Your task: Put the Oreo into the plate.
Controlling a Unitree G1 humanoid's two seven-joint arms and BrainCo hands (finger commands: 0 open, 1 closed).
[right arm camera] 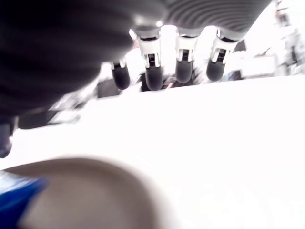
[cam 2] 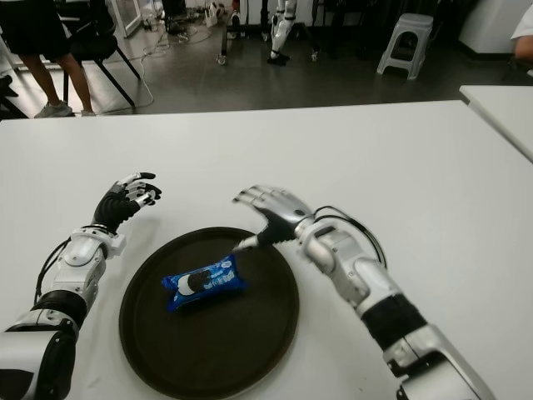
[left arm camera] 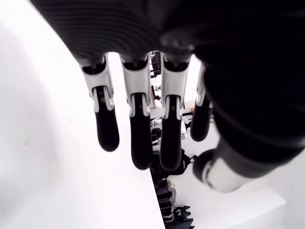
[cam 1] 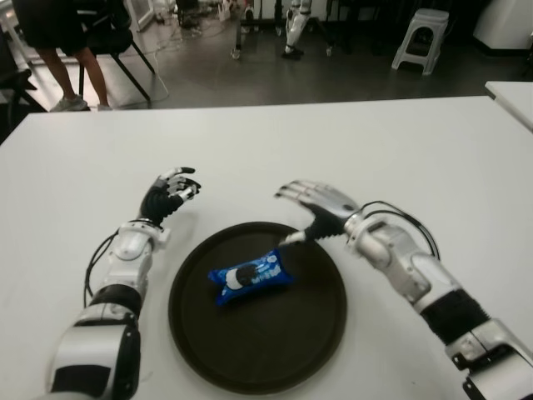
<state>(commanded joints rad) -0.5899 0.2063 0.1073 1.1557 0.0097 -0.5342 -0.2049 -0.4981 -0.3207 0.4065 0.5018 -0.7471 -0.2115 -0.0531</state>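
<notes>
Fingers (right arm camera: 152,78) of right hand (cam 1: 312,204) spread, empty; Oreo (cam 1: 248,277) lies in plate (cam 1: 316,333).

From the head you look forward and down across the white table (cam 1: 400,150) through two eyes set slightly apart, sharing the same scene. Each wrist camera sits close behind its own fingers (left arm camera: 138,133), facing outward along them.

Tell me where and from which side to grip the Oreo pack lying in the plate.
Grip the Oreo pack across its narrow width, at the middle, coming from above. It lies flat in the dark plate, long axis running left-right and slightly tilted, so its long edges are free. The right robot hand, open above the plate's far rim, is nearest; the left robot hand is open left of the plate.
</notes>
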